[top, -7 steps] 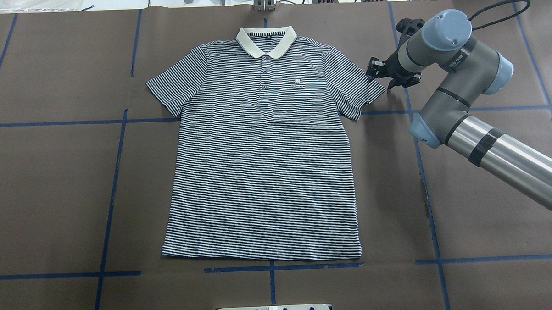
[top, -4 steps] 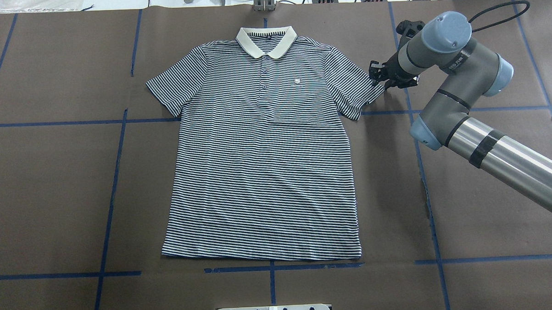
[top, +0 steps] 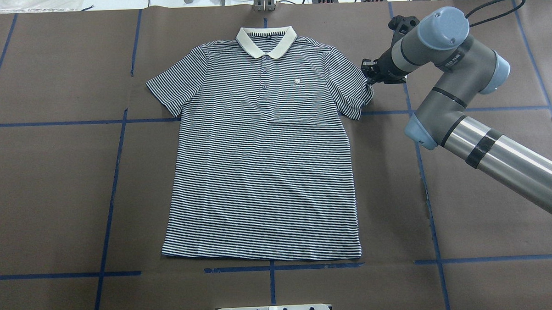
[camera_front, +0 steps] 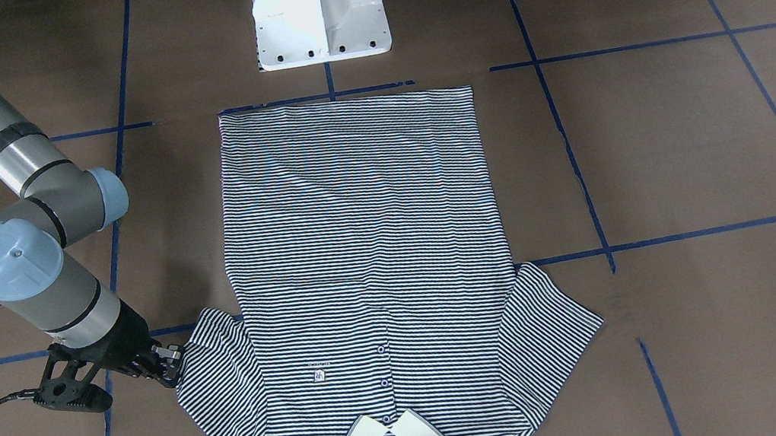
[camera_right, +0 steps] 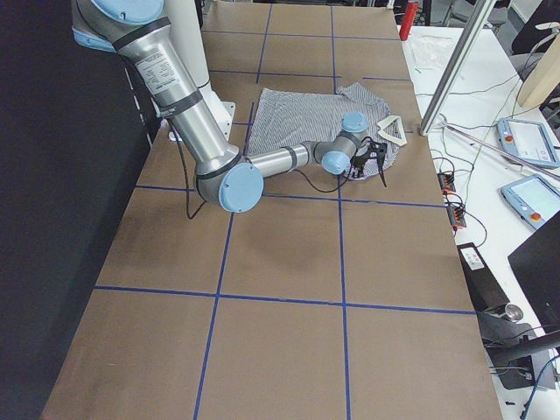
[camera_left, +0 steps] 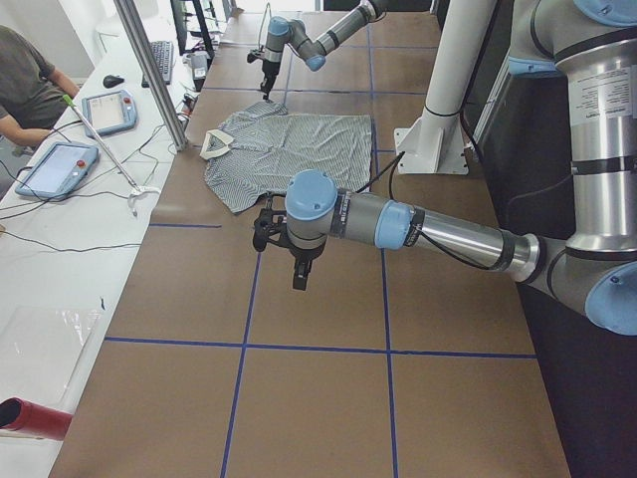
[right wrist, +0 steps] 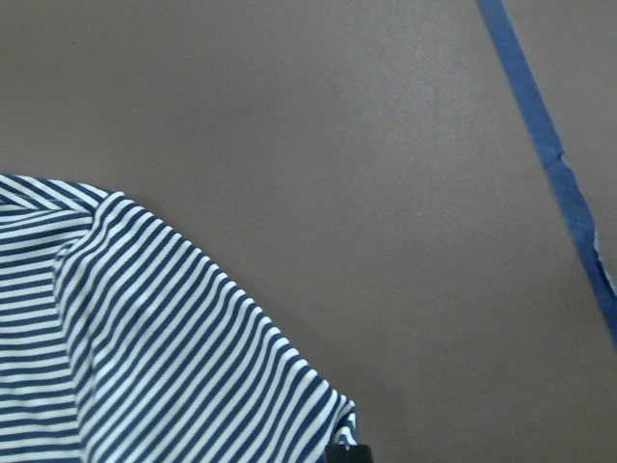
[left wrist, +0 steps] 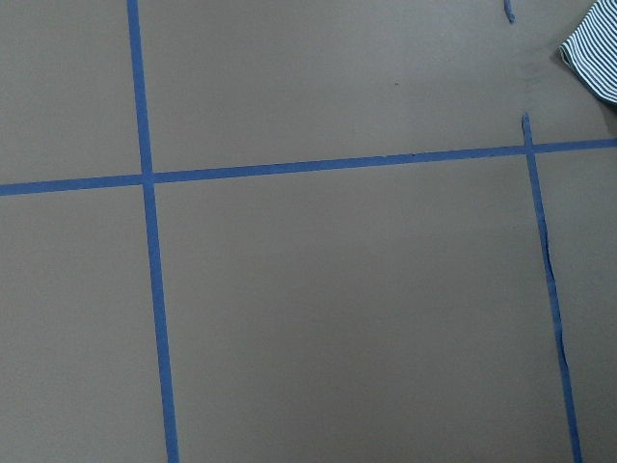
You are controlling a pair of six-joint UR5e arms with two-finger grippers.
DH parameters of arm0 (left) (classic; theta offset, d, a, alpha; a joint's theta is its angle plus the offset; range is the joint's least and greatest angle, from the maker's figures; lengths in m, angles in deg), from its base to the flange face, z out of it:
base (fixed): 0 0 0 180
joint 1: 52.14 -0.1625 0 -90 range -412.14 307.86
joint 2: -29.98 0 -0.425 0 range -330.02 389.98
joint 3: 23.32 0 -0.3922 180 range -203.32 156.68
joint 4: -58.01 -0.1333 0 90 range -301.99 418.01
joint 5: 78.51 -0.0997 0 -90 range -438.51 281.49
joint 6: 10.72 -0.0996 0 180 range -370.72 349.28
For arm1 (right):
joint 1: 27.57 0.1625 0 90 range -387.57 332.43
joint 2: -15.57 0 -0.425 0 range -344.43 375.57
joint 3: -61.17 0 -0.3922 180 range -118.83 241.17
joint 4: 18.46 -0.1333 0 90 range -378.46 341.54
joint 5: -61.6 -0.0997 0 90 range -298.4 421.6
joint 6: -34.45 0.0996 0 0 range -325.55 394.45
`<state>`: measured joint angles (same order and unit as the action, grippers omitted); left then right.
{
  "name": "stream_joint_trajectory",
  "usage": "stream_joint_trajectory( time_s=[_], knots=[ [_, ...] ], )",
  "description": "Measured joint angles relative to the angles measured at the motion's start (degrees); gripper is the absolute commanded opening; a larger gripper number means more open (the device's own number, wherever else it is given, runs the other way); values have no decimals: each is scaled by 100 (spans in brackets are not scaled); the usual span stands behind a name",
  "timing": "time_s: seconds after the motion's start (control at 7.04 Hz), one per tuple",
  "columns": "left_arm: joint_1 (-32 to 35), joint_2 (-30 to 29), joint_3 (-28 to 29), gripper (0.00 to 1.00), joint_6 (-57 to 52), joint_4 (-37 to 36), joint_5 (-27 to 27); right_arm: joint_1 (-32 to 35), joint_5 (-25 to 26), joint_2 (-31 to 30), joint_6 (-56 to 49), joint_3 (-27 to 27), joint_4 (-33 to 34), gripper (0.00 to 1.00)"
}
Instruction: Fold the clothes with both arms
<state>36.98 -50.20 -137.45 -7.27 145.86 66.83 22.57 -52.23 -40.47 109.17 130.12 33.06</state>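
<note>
- The polo shirt (top: pixel 263 174) lies flat and face up in the middle of the counter (top: pixel 52 190). Its cream collar (top: pixel 266 43) points away from the robot and its hem lies nearest the white pedestal base (camera_front: pixel 318 9).
- Both short sleeves are spread out to the sides. The placket is buttoned and the small chest logo (top: pixel 296 82) shows.
- The right arm (top: pixel 487 152) reaches in from the robot's right, bent at the elbow, with its wrist low over the counter.
- The right pincer (top: pixel 368 74) sits at the outer tip of the sleeve (top: pixel 354 92) on that side and appears clamped on the hem corner. In the right wrist view the striped corner runs straight into a black fingertip (right wrist: pixel 347 451) at the bottom edge.
- That sleeve tip looks slightly drawn in towards the body of the shirt.
- The left arm (camera_left: pixel 448 234) shows only in the side view from the robot's left. It stretches out high over bare counter, just off the shirt's near side.
- Whether the left pincer (camera_left: pixel 267 231) is apart or together cannot be told.
- The left wrist view shows crossing blue tape lines (left wrist: pixel 145 178), with a sliver of striped cloth (left wrist: pixel 593 58) in the top right corner.
- A seated person (camera_left: pixel 25 80) is at the white bench beyond the counter's far edge, beside two tablets (camera_left: pixel 55 167).
</note>
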Motion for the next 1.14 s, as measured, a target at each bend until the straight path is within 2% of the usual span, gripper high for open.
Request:
stream_joint_trajectory(
  time_s=[0.43,0.71,1.14],
  knots=[
    [0,-1,-55,100,37,-12,3,-282,82,668,662,53,478,0],
    [0,-3,-62,100,41,-7,114,-572,618,1369,1084,-429,870,0],
    [0,-1,-43,100,44,18,420,-667,1150,1795,1220,-1031,929,0]
  ],
)
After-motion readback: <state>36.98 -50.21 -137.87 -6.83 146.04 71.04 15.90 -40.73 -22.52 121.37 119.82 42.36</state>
